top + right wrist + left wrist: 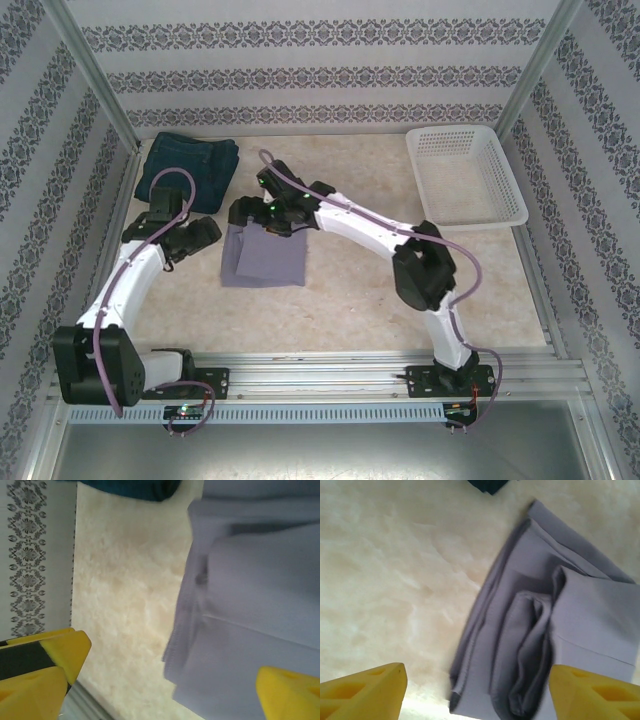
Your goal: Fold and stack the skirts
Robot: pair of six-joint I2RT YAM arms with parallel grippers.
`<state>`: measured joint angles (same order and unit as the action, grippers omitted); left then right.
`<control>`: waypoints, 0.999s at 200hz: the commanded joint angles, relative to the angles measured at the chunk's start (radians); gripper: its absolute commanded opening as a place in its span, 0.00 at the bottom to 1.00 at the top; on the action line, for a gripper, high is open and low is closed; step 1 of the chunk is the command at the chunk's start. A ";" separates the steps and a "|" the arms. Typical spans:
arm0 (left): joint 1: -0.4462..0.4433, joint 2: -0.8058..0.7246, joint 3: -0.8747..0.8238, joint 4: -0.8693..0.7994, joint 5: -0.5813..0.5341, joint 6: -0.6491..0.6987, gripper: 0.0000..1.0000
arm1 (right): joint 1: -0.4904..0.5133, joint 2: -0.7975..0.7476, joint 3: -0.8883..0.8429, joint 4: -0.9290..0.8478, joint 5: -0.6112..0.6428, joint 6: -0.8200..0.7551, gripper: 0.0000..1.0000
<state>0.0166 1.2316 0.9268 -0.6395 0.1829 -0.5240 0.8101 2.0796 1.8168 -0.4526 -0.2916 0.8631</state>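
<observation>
Though both wide-jawed — left gripper [477, 695], right gripper [165, 682] at lavender skirt [262, 255].

White lattice basket [465, 180], far-right table [340, 310] corner

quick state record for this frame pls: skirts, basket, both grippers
lavender skirt: folded, flat on table, centre-left
denim skirts: folded pile, far left, apart from lavender skirt; count unclear
basket: far right, away from skirts
left gripper: open, above lavender skirt's edge, holding nothing
right gripper: open, above lavender skirt, holding nothing
stacking: lavender skirt not yet on denim pile
</observation>
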 commanded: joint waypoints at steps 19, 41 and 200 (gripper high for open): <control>-0.137 0.033 -0.040 0.198 0.238 -0.134 0.66 | -0.152 0.016 -0.061 0.106 -0.015 -0.165 0.98; -0.223 0.081 -0.030 0.331 0.324 -0.235 0.54 | -0.189 0.123 -0.004 0.164 -0.185 -0.127 0.98; -0.260 0.549 0.275 0.166 0.139 0.057 0.51 | -0.051 -0.325 -0.862 0.636 0.347 0.373 0.98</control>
<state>-0.2466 1.7603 1.0737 -0.3405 0.3420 -0.6075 0.6926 1.8469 1.0092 0.1715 -0.1673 1.1679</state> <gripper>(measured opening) 0.496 0.978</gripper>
